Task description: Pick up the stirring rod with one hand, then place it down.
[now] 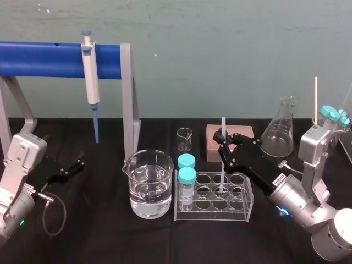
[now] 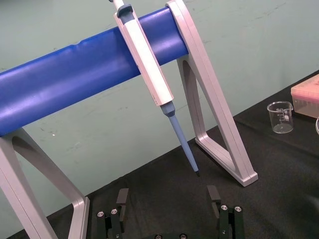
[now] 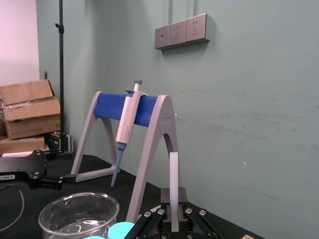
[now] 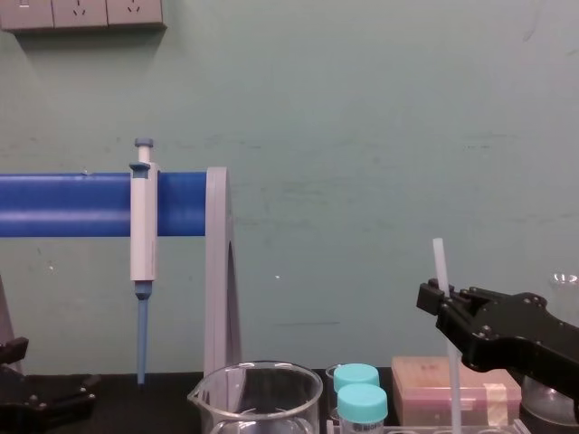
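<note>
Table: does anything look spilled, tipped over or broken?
Nothing stands out. The stirring rod stands upright in the rack, right gripper shut on it; beaker upright, pipette hanging on its stand. Left gripper rests open at the left.

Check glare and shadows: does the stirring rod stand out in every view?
Head view: even light, no hard shadows on the black cloth; the stirring rod reads pale above the right gripper, glints on the beaker rim. Chest view: rod faint against the green wall. Right wrist view: rod stands out brighter than the wall behind.
</note>
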Controlling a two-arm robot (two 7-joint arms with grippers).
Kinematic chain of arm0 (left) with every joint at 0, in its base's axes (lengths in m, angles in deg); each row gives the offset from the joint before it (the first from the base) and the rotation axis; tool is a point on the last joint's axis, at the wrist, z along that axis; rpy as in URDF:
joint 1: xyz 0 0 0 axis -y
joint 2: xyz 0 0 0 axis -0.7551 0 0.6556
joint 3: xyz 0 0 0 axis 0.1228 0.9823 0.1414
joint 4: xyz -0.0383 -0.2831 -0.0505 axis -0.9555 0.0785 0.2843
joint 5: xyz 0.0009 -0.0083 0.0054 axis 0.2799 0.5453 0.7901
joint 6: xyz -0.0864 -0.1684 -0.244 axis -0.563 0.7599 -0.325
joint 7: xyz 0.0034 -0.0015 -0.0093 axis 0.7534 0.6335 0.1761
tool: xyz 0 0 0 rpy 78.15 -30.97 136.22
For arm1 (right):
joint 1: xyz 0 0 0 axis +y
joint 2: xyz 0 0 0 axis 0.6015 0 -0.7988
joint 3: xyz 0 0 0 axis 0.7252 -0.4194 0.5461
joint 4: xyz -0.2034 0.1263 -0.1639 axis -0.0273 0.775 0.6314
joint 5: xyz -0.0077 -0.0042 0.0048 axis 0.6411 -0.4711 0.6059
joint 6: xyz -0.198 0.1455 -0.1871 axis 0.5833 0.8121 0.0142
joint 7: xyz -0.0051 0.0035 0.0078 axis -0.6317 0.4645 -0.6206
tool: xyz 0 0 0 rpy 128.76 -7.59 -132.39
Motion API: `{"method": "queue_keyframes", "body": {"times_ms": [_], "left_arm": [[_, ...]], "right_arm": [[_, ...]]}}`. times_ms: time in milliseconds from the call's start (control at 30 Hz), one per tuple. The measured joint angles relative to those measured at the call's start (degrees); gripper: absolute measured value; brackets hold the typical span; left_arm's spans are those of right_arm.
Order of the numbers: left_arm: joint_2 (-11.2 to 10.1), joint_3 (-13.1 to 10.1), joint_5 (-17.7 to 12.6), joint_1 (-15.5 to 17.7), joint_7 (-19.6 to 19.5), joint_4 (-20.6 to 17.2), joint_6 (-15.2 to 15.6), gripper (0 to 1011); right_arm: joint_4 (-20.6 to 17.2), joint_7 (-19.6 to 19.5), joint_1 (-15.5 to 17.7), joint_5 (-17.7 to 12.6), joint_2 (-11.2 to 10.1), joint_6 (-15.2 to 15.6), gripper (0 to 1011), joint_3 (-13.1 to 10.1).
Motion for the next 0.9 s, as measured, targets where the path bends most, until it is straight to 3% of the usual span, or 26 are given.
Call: {"method": "queue_keyframes", "body": {"times_ms": [267, 900], "left_arm": [[0.0, 0.0, 0.0, 0.0, 0.0, 0.0, 0.0, 1000], [0.0, 0.0, 0.0, 0.0, 0.0, 0.0, 0.0, 1000]], "right_arm": [[1.26, 0.99, -0.18, -0.46, 0.82, -1.42, 66, -0.49], [2.58, -0.17, 0.6, 0.88, 1.52, -1.28, 66, -1.23]]}}
